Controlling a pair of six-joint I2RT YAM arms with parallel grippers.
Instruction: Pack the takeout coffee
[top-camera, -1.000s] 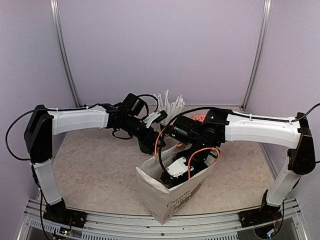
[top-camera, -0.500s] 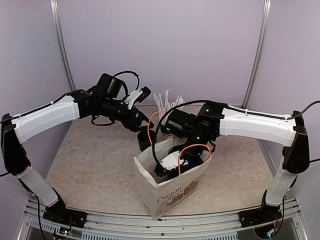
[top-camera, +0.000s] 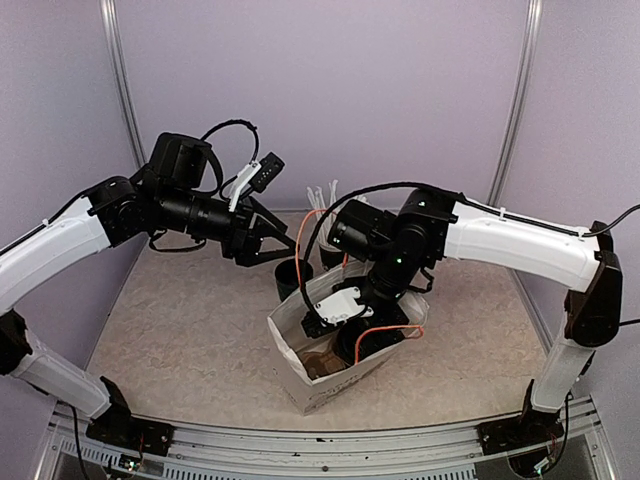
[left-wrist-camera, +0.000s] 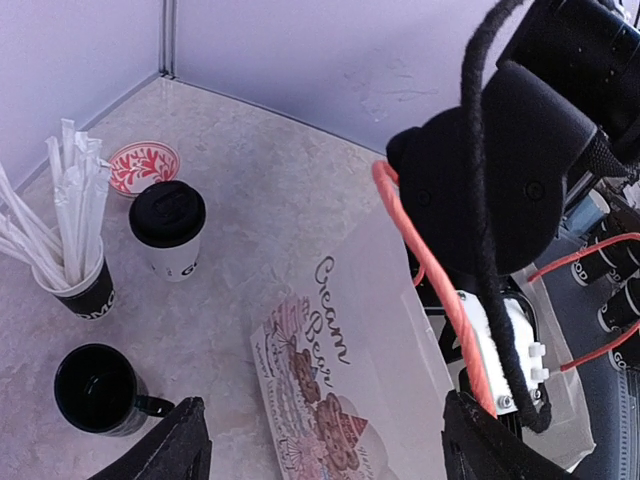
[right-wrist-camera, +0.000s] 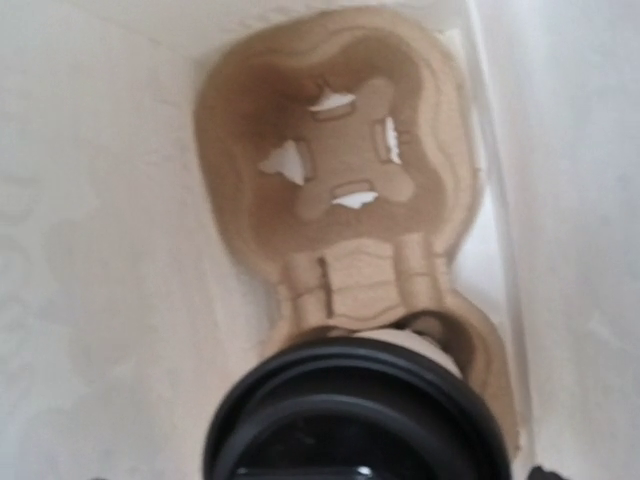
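- Brown moulded-card carrier (right-wrist-camera: 340, 200) flat on the bottom of the paper bag (top-camera: 318, 385), one pocket open to view with its cut flaps showing.
- Seated in the carrier's other pocket, nearest the right wrist camera: first cup (right-wrist-camera: 355, 415), with only its round black lid and a sliver of pale rim visible.
- Right pincer (top-camera: 330, 318) down inside the bag's mouth, straight above that cup; fingers wide apart, barely entering its own view.
- Left pincer (left-wrist-camera: 330, 440) high over the desk (left-wrist-camera: 250, 200), to the left of the bag, fingers (left-wrist-camera: 180, 445) spread wide apart and gripping nothing.
- Second cup (left-wrist-camera: 168, 228) upright on the desk, white with its black lid on, apart from the bag and just beside the black cup of straws (left-wrist-camera: 80, 265).
- Red-patterned dish (left-wrist-camera: 143, 165) behind the second cup, near the wall corner.
- Black mug (left-wrist-camera: 100, 390) with a handle on the desk, in front of the straws.
- Bag upright and open, printed lettering on its side.
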